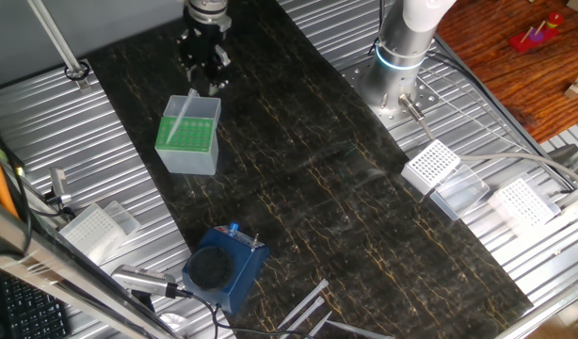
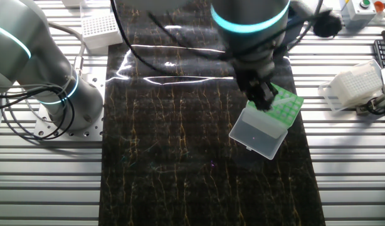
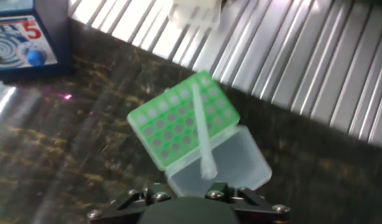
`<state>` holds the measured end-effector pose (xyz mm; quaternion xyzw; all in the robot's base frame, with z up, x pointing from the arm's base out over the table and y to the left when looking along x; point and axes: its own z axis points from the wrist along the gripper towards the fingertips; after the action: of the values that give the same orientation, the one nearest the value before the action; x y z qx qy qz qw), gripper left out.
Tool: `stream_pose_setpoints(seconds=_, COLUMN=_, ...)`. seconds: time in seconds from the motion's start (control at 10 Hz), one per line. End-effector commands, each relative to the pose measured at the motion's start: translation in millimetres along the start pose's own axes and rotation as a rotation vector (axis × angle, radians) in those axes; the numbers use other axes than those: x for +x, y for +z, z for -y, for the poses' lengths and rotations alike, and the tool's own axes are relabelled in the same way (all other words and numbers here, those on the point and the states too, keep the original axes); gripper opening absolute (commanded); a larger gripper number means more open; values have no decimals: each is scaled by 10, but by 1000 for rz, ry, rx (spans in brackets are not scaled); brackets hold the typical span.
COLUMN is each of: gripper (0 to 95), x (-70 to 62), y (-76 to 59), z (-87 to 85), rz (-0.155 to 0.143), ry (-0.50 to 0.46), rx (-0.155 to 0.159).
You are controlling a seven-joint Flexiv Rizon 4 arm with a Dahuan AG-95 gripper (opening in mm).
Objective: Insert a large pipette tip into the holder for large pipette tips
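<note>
- Table (image 1: 308, 179): dark marbled top under the fingers.
- Holder for large pipette tips (image 1: 188, 137), green grid up, sits just below and ahead of the fingers (image 1: 203, 77).
- Large pipette tip (image 3: 200, 127) lies tilted across the green grid, free of the fingers; their spread cannot be told.

We see a black tabletop (image 1: 298, 179) veined with gold, marble-like, flanked by ribbed silver metal. The holder for large pipette tips (image 1: 189, 136) is pale translucent grey-blue under a bright green grid of holes. The large pipette tip (image 3: 201, 132) looks milky white. A dark blue block (image 1: 225, 266) has a round black top. The perforated racks (image 1: 431, 165) are white, the tool (image 1: 205, 58) black.
</note>
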<state>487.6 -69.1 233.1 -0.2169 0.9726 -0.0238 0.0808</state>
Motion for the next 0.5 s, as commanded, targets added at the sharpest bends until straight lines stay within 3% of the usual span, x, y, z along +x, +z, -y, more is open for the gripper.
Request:
stream_pose_setpoints(seconds=0.1, gripper=0, x=111, y=-25, z=-219, rz=-168, ry=191, rx=-10)
stream_pose_setpoints(seconds=0.5, gripper=0, x=23, y=219, z=-602, rz=-171, ry=316, rx=1)
